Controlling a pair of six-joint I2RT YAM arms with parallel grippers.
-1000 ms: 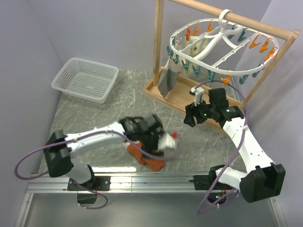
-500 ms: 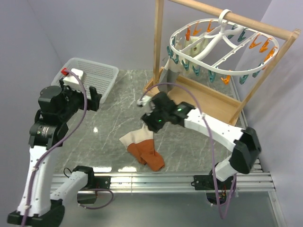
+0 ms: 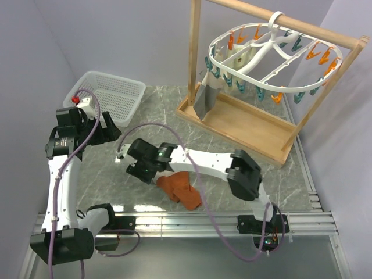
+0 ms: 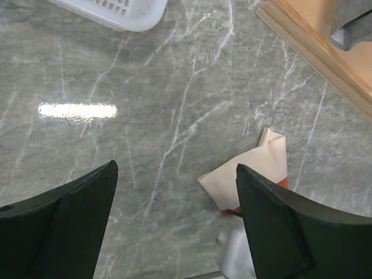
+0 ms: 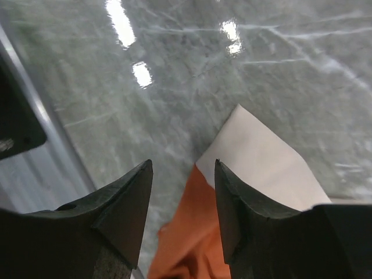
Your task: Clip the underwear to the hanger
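The underwear [image 3: 181,189] lies crumpled on the marble table near the front edge, rust-orange with a cream waistband. My right gripper [image 3: 145,173] hovers low over its left end, covering the waistband in the top view. In the right wrist view the open fingers [image 5: 183,168] straddle the edge where orange fabric [image 5: 197,238] meets the cream band [image 5: 261,163]. My left gripper [image 3: 109,125] is raised at the left, open and empty [image 4: 175,168]; its view shows the waistband [image 4: 256,171] below. The hanger [image 3: 273,58] hangs from the wooden rod at the back right, ringed with clothespins.
A white basket [image 3: 104,96] stands at the back left, also in the left wrist view [image 4: 116,9]. The wooden frame's base tray [image 3: 244,122] fills the back right. A grey cloth [image 3: 204,99] and a cream cloth [image 3: 244,57] hang from the hanger. A metal rail [image 3: 186,221] runs along the front.
My left arm has lifted off the underwear and swung back left toward the basket. My right arm has reached from the wooden frame across and down over the underwear. The cream waistband got exposed.
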